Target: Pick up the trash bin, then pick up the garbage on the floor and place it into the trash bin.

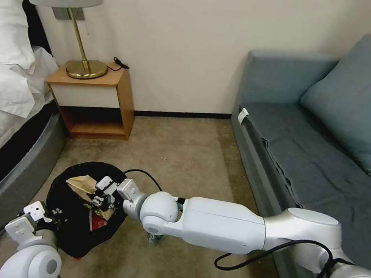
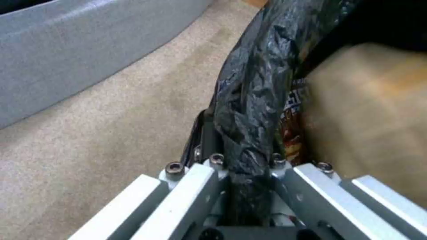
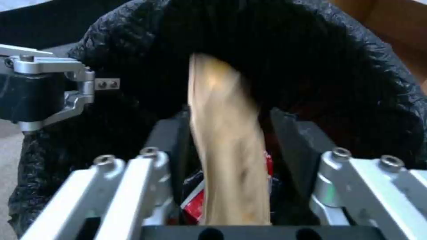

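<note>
The trash bin (image 1: pixel 60 232), black with a crinkled dark liner (image 3: pixel 356 66), hangs tilted low at my left. My left gripper (image 1: pixel 40 213) is shut on its rim (image 2: pixel 249 100). My right gripper (image 1: pixel 101 194) hovers over the bin's mouth with its fingers (image 3: pixel 285 133) spread. A crumpled tan paper (image 3: pixel 227 150), one piece of the garbage, sits blurred between them. Inside the bin lie a red-white packet (image 1: pixel 97 221) and a brown candy wrapper (image 2: pixel 293 133). A small clear bottle (image 1: pixel 153 238) lies on the carpet under my right forearm.
A grey sofa (image 1: pixel 311 156) runs along the right. The bed's grey base (image 1: pixel 18 174) curves along the left. A wooden nightstand (image 1: pixel 95 103) with a brass lamp (image 1: pixel 83 60) stands by the back wall. Open carpet (image 1: pixel 184 156) lies between them.
</note>
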Available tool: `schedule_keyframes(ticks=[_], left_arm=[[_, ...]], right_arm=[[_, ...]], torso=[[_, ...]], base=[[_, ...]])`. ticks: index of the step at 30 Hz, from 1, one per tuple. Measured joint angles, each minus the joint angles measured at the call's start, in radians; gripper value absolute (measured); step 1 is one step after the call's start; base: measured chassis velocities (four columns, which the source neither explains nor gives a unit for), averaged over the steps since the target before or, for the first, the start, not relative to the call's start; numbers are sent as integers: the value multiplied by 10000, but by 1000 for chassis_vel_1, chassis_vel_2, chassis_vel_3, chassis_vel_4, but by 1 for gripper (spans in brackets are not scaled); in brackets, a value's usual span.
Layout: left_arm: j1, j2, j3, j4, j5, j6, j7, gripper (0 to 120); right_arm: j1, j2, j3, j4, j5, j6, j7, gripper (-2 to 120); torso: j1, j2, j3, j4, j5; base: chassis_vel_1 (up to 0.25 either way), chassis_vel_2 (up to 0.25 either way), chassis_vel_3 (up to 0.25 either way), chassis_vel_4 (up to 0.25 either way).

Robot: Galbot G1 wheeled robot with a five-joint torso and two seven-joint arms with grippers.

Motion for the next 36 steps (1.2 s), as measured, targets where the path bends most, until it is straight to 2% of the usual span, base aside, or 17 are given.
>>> schedule_keyframes(ticks=[2, 4, 11, 12, 13, 15, 16, 18, 19, 20, 22, 23, 25, 26, 28, 31, 36], left_arm=[[0, -6, 12, -15, 3, 0, 0, 1], [0, -6, 12, -17, 3, 0, 0, 1], [18, -6, -4, -32, 5, 0, -1, 1], [18, -6, -4, -32, 5, 0, -1, 1], [13, -5, -12, -32, 5, 0, 0, 1], [6, -1, -50, -28, -15, -1, 2, 1], [6, -1, -50, -28, -15, -1, 2, 1], [9, 19, -90, -30, -38, -4, 7, 1], [9, 19, -90, -30, -38, -4, 7, 1], [4, 32, -131, -43, -61, -4, 7, 1], [15, 41, -180, -57, -93, -5, 31, 1], [15, 41, -180, -57, -93, -5, 31, 1], [35, 45, -225, -57, -96, -6, 35, 1], [35, 45, -225, -57, -96, -6, 35, 1], [39, 38, -249, -46, -98, -13, 44, 1], [39, 27, -253, -29, -98, -20, 47, 1], [84, 5, -254, 22, -89, -58, 80, 1]], right_arm=[[0, -17, -16, 17, -37, -3, -7, 59], [1, -18, -22, 17, -46, -3, -7, 61], [175, -219, 226, 38, -687, 198, -207, 91], [175, -219, 226, 38, -687, 198, -207, 91], [323, -373, 454, 39, -1191, 420, -561, 98], [851, -1080, 996, -113, -2463, 896, -1738, 99], [851, -1080, 996, -113, -2463, 896, -1738, 99], [1314, -1823, 1128, -546, -3392, 1294, -2978, 100], [1314, -1823, 1128, -546, -3392, 1294, -2978, 100], [1592, -2321, 1103, -1020, -3992, 1606, -4092, 100], [1762, -2562, 1008, -1912, -4773, 2728, -6127, 100], [1762, -2562, 1008, -1912, -4773, 2728, -6127, 100], [1851, -2483, 749, -2686, -5010, 3965, -8184, 100], [1851, -2483, 749, -2686, -5010, 3965, -8184, 100], [1936, -2333, 119, -3176, -4977, 4578, -9356, 100], [1951, -2113, -412, -3544, -4986, 4943, -9667, 100], [1989, -1027, -1970, -5554, -5216, 5849, -10166, 100]], torso=[[0, 0, 0, 0, 0], [0, 1, 0, 0, 0], [0, 0, 0, 2, 1], [0, 0, 0, 2, 1], [0, 0, 0, 1, 1], [0, -1, 0, 2, 3], [0, -1, 0, 2, 3], [0, -2, 0, 1, 2], [0, -2, 0, 1, 2], [0, -1, 0, -7, 2], [0, -1, 0, -7, 3], [0, -1, 0, -7, 3], [0, -1, 0, -1, 4], [0, -1, 0, -1, 4], [0, -1, 0, 2, 0], [0, -2, 0, 0, 1], [0, -1, 1, 3, -1]], base=[[0, 0, 0, 0], [0, 0, 0, 0], [0, 0, 0, 0], [0, 0, 0, 0], [0, 0, 0, 0], [0, 0, 0, 0], [0, 0, 0, 0], [0, 0, 0, 0], [0, 0, 0, 0], [0, 0, 0, 0], [0, 0, 0, 0], [0, 0, 0, 0], [0, 0, 0, 0], [0, 0, 0, 0], [0, 0, 0, 0], [0, 0, 0, 0], [0, 0, 0, 0]])
